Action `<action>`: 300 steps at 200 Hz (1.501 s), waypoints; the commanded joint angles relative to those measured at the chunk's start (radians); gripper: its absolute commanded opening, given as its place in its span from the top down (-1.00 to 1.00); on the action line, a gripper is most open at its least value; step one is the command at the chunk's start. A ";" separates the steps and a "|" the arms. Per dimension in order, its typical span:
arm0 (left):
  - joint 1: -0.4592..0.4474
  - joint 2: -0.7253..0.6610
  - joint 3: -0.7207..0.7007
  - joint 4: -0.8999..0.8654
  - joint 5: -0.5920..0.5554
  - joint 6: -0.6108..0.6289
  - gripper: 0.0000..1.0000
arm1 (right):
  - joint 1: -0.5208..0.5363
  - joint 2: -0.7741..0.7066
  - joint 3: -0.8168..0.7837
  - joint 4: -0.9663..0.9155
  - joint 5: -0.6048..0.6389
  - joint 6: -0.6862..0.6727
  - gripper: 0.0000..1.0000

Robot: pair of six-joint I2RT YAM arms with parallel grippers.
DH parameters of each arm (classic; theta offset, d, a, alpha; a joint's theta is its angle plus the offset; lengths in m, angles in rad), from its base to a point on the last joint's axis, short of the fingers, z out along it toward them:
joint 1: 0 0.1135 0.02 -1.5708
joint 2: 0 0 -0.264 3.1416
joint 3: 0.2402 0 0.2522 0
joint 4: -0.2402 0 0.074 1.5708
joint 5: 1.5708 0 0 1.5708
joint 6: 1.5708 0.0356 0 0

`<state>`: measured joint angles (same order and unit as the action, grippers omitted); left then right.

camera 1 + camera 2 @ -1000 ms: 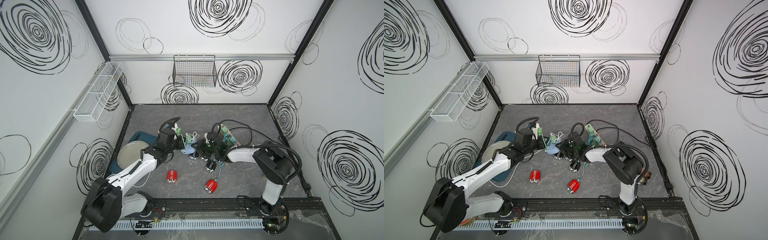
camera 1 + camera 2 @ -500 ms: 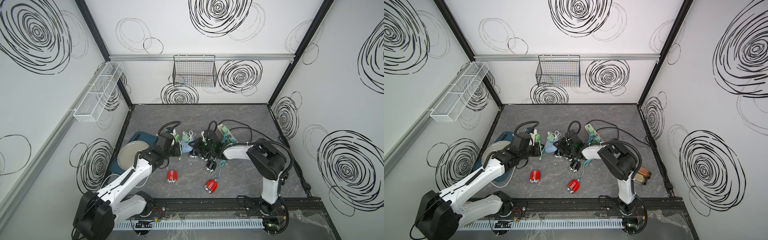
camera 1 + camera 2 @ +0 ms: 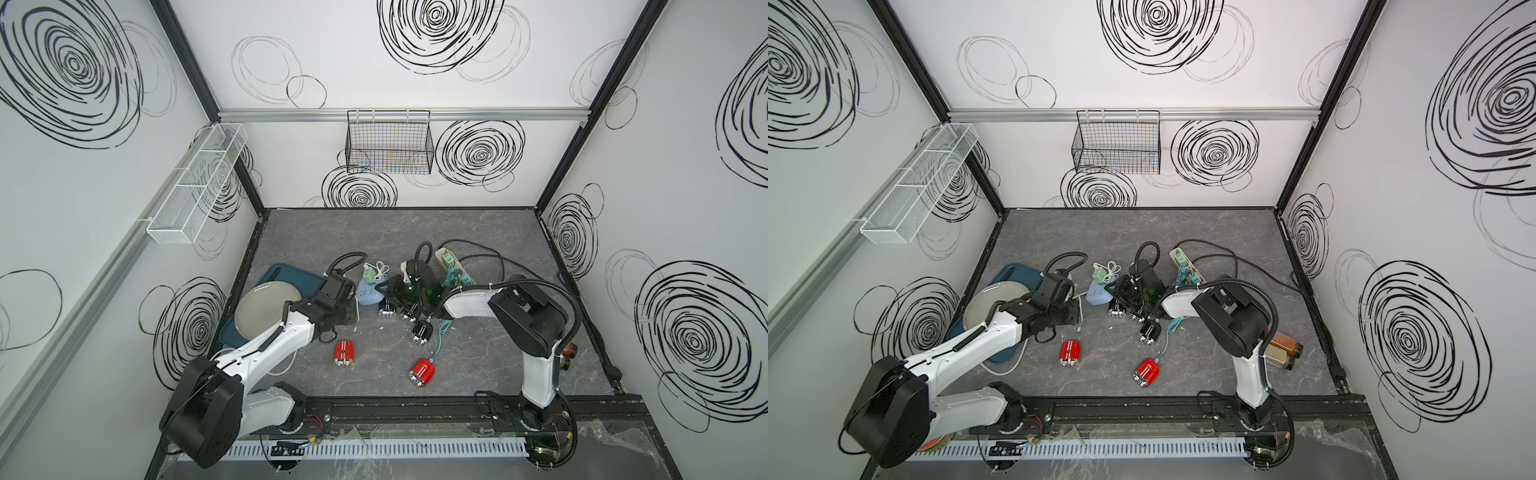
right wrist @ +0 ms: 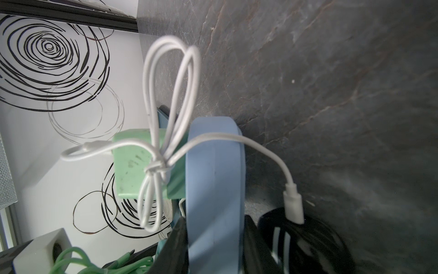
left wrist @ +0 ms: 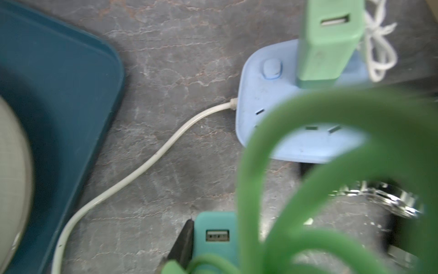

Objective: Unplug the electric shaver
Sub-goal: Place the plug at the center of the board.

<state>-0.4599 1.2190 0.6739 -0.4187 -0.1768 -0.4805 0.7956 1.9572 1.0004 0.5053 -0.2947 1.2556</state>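
Note:
My left gripper (image 5: 215, 246) is shut on a teal USB plug (image 5: 214, 223), which is clear of the light blue power strip (image 5: 265, 113). A green cable (image 5: 251, 170) loops from the plug across the left wrist view. In both top views the left gripper (image 3: 353, 307) (image 3: 1077, 309) sits just left of the strip (image 3: 368, 293). My right gripper (image 4: 213, 249) is shut on the strip's edges (image 4: 213, 166). A pale green charger (image 4: 132, 166) stays plugged in. Black shavers (image 3: 386, 309) (image 3: 422, 330) and red shavers (image 3: 345, 353) (image 3: 422, 372) lie nearby; which one the green cable reaches is hidden.
A teal tray (image 3: 291, 274) with a grey plate (image 3: 266, 309) lies under the left arm. A beige power strip (image 3: 451, 266) with green plugs and black cords sits behind the right gripper. Spice bottles (image 3: 1283, 349) stand by the right arm. A wire basket (image 3: 388, 145) hangs on the back wall.
My left gripper has drawn back from the blue strip toward the front, carrying the teal plug and green cable. The right gripper shifted slightly left and stays on the strip.

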 commanded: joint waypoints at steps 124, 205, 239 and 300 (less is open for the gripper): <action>-0.171 0.193 0.035 -0.127 -0.329 -0.099 0.19 | 0.001 0.016 0.007 0.029 -0.006 -0.004 0.36; -0.173 0.042 0.044 -0.167 -0.263 -0.117 -0.37 | 0.017 0.076 0.077 0.002 -0.024 -0.010 0.32; -0.074 -0.096 0.008 -0.136 -0.155 -0.126 -0.37 | 0.027 0.111 0.132 -0.039 -0.024 -0.012 0.20; 0.026 -0.166 -0.030 -0.016 0.010 -0.123 -0.36 | 0.014 0.055 0.130 -0.175 0.053 -0.073 -0.19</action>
<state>-0.4423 1.0542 0.6621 -0.5091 -0.2539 -0.5888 0.8158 2.0521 1.1332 0.4549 -0.2974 1.2312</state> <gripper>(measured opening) 0.683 0.585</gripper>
